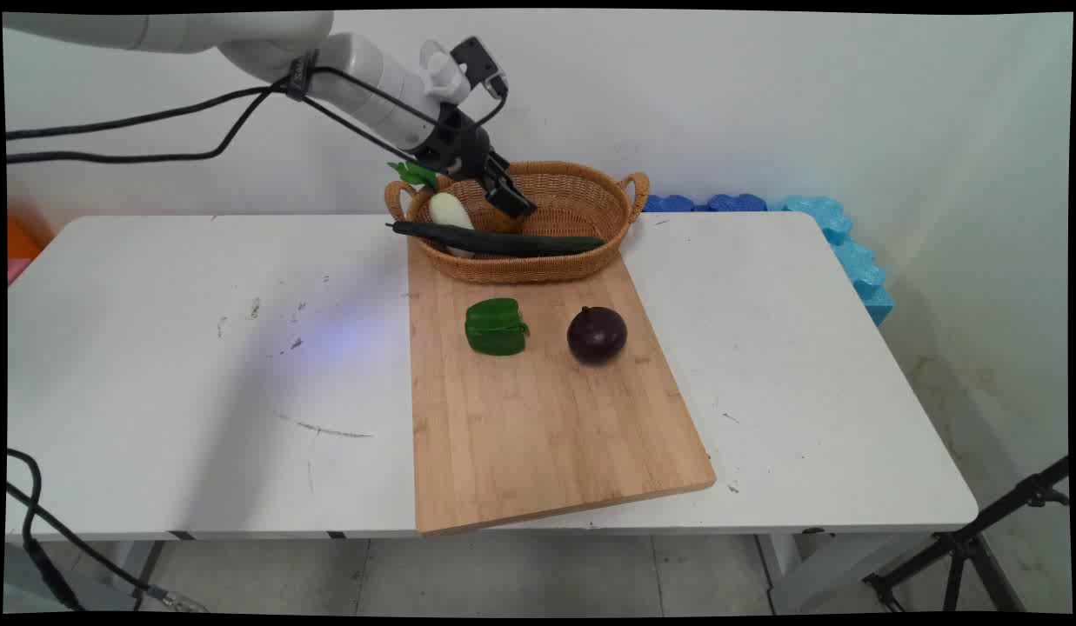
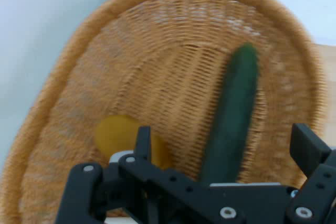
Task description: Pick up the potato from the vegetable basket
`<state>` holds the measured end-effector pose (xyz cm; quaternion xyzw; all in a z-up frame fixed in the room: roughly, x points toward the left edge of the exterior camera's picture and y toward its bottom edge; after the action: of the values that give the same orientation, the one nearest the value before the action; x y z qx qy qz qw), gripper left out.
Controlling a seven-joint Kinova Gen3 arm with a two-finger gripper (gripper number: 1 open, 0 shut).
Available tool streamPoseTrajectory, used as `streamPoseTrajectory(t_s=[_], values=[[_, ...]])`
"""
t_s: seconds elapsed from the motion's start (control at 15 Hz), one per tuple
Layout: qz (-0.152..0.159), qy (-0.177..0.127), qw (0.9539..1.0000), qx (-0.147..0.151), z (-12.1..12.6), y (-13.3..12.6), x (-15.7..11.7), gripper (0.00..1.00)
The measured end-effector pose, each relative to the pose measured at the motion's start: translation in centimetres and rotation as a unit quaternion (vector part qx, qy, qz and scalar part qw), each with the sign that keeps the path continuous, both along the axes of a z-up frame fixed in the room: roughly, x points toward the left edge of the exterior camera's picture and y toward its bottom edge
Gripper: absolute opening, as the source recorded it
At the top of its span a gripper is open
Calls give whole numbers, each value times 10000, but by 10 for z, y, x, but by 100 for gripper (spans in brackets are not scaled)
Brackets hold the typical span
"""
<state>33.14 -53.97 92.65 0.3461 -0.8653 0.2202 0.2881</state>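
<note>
My black gripper (image 1: 513,202) hangs open just above the inside of a woven wicker basket (image 1: 538,268) at the back of the table. A long dark green cucumber (image 1: 503,242) lies across the basket, its left end sticking out over the rim. Beside the gripper is a white vegetable (image 1: 451,211) with green leaves (image 1: 413,174). In the hand view the gripper (image 2: 223,132) is spread with nothing held; the cucumber (image 2: 233,114) runs between the fingers below, and a yellow round thing (image 2: 118,132) lies on the basket (image 2: 157,66) floor by the left finger.
A wooden cutting board (image 1: 538,426) reaches from the basket to the table's front edge. A green pepper (image 1: 496,327) and a dark purple onion (image 1: 597,335) sit on it. Blue foam pieces (image 1: 851,252) line the back right edge. Black cables hang from the arm.
</note>
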Motion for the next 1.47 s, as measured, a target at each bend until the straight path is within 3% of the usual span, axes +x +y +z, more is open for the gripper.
streamPoseTrajectory(t_s=[0.47,0.73,1.47], values=[[601,-15,9982,10,-10,-28,12,100],[984,32,9951,117,-30,-47,15,100],[1393,36,9893,421,-79,-76,12,100]])
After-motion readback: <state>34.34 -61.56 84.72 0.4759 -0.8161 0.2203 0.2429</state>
